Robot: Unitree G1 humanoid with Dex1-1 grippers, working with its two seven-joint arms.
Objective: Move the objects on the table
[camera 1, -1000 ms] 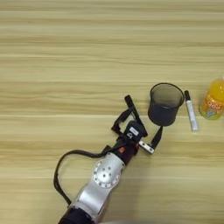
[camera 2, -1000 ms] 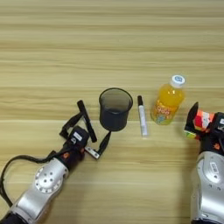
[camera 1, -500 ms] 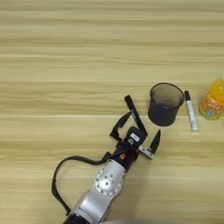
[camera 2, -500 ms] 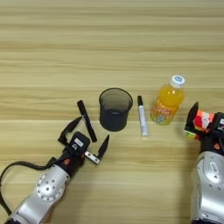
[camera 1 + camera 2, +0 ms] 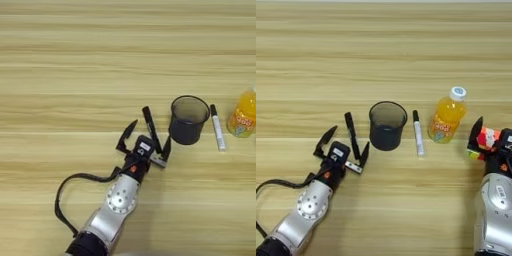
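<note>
The slim black marker [image 5: 149,126] lies on the wooden table [image 5: 75,75], just left of the black wire-mesh pen cup [image 5: 188,120]. My left gripper [image 5: 150,134] is open. Its two fingers stand on either side of the marker's near end, and the marker is not pinched. The pen cup stands upright and nothing touches it. At the right edge, my right gripper [image 5: 487,139] is open around the multicoloured puzzle cube [image 5: 490,138], just right of the bottle.
A white pen with a black cap [image 5: 417,133] lies right of the cup. An orange drink bottle [image 5: 447,116] stands upright beside the pen. A black cable [image 5: 75,182] loops off my left forearm.
My left gripper drew back a little, then came forward and slightly left, so its open fingers now straddle the marker. The marker's near end has swung slightly left; the cup and the right gripper with the cube have stayed put.
</note>
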